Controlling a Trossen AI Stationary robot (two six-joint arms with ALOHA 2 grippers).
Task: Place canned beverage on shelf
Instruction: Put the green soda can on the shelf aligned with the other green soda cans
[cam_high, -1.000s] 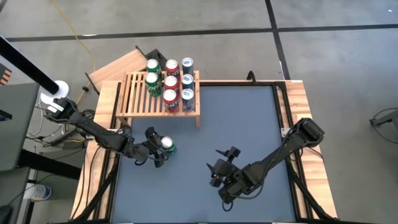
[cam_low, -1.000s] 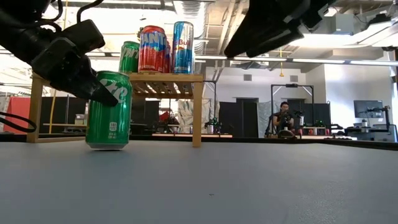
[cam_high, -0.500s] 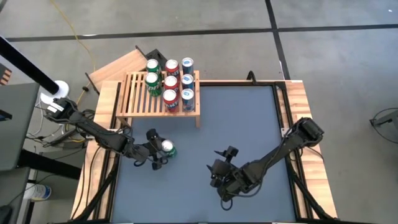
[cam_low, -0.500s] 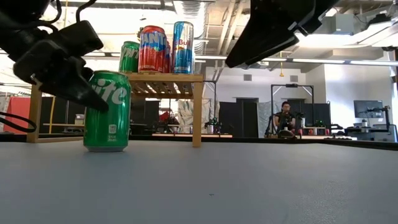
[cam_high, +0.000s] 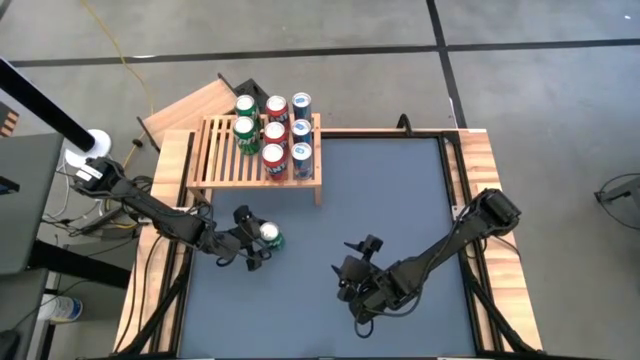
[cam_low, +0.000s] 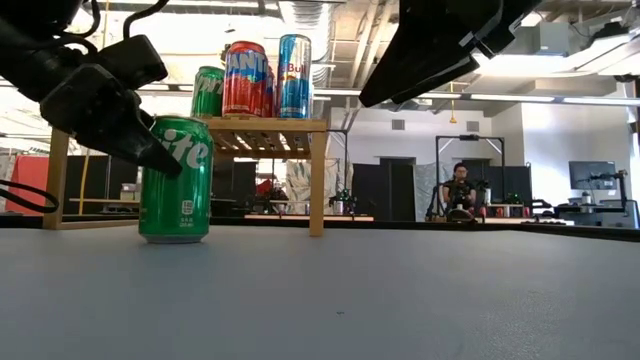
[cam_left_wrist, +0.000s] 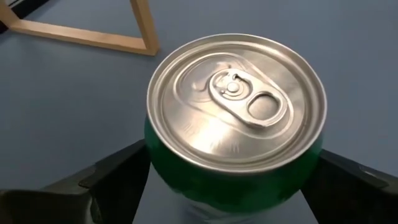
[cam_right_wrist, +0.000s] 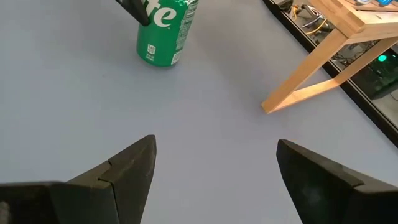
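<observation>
Left wrist view: green can (cam_left_wrist: 236, 124) stands upright between the left arm's spread fingers (cam_left_wrist: 115, 177), unclamped.

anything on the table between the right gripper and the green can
Nothing: the right wrist view shows only bare blue table between the right gripper and the green can; the high view agrees.

open workshop behind the table

grey concrete floor (cam_high: 330, 30) crossed by dark lines, bright ceiling lights (cam_low: 560, 98), white walls, a seated person (cam_low: 458, 192) among dark desks.
</observation>
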